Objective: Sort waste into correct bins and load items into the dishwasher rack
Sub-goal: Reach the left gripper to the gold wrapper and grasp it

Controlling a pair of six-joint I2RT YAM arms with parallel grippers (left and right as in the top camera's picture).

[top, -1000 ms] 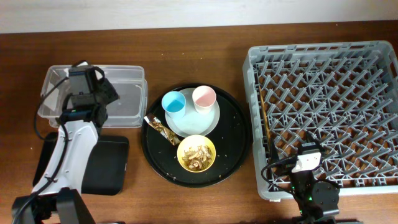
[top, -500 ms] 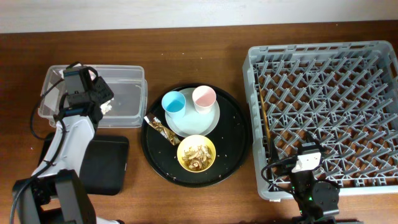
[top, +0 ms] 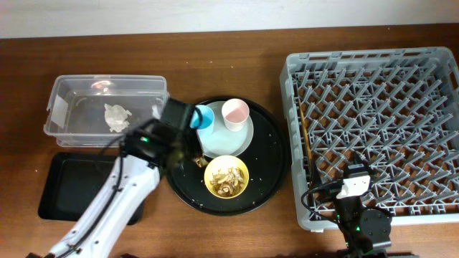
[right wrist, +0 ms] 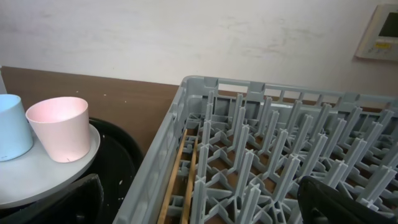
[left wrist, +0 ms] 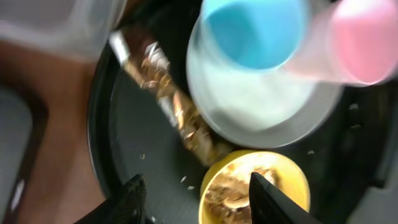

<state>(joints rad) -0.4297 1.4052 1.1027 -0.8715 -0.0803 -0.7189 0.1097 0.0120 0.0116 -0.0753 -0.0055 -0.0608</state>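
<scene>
Gold-brown wrapper (left wrist: 169, 102) lies on the round black tray (left wrist: 118, 149) beneath the left gripper (left wrist: 198, 185), fingers apart and empty (right gripper (right wrist: 199, 202) likewise spread wide).

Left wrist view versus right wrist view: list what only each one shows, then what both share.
Only the left wrist view: the twisted gold-brown foil wrapper and the yellow bowl of tan food scraps. Only the right wrist view: the large grey plastic dishwasher rack. Both: the small light-blue cup, the small pink cup, the pale round plate under them and the round black tray.
</scene>
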